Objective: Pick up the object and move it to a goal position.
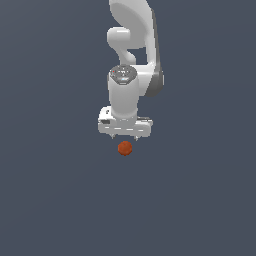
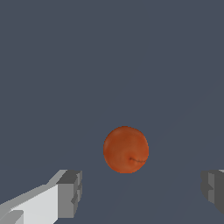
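Around the ball (image 1: 124, 148) there is only the flat slate-grey floor (image 1: 50, 200); no other item lies on it in either view, and nothing stands between the ball and the gripper (image 1: 125, 136). Counted: 1 orange-red ball, 1 white Panda arm (image 1: 131, 50), 1 gripper with 2 fingers.

In the exterior view the arm comes down from 12 o'clock, its wrist pointing straight at the floor, and the wide white gripper body sits crosswise at the middle of the picture. The ball lies at 6 o'clock of that body, just below its lower edge and a little toward the exterior view's left of the gripper's middle. It is far narrower than the gripper. Only 2 tiny finger stubs show under the body here, too small to judge their spacing, and whether they touch the ball cannot be told from this view.

The wrist view settles that. The 2 grey fingertips (image 2: 70, 193) stand well apart, 1 at each lower corner of the picture, and the ball (image 2: 125, 149) sits on the floor between their lines, nearer the white-backed finger than the other one. Open floor shows on both sides of the ball, so neither pad touches it; the fingers are spread wide and grip nothing. This view also shows the ball's matte, faintly mottled skin and a short dark crease low on its surface, details lost in the exterior view. The arm itself appears only in the exterior view.
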Tool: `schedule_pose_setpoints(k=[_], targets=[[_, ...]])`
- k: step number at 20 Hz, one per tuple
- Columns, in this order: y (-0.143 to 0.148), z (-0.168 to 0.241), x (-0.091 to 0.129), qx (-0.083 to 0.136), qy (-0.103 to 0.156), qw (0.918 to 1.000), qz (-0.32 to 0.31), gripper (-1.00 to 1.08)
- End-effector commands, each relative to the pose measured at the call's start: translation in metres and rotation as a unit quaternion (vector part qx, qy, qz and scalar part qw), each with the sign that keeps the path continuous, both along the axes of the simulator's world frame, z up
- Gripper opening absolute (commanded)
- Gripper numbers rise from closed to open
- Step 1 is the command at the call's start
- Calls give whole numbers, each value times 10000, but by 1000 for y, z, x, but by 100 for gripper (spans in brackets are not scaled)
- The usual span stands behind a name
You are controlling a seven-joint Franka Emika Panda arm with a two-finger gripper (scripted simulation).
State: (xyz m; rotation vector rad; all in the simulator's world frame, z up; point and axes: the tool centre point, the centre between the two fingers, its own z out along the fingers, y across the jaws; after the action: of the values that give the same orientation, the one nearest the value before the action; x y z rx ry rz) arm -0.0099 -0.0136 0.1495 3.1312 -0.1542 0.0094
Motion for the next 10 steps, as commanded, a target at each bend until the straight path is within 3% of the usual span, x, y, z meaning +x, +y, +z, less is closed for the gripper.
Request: schedule_pose_setpoints(k=[1, 10], targets=[[0, -15, -3, 15, 9, 9997, -247, 100], [-1, -49, -12, 36, 24, 9962, -865, 100]])
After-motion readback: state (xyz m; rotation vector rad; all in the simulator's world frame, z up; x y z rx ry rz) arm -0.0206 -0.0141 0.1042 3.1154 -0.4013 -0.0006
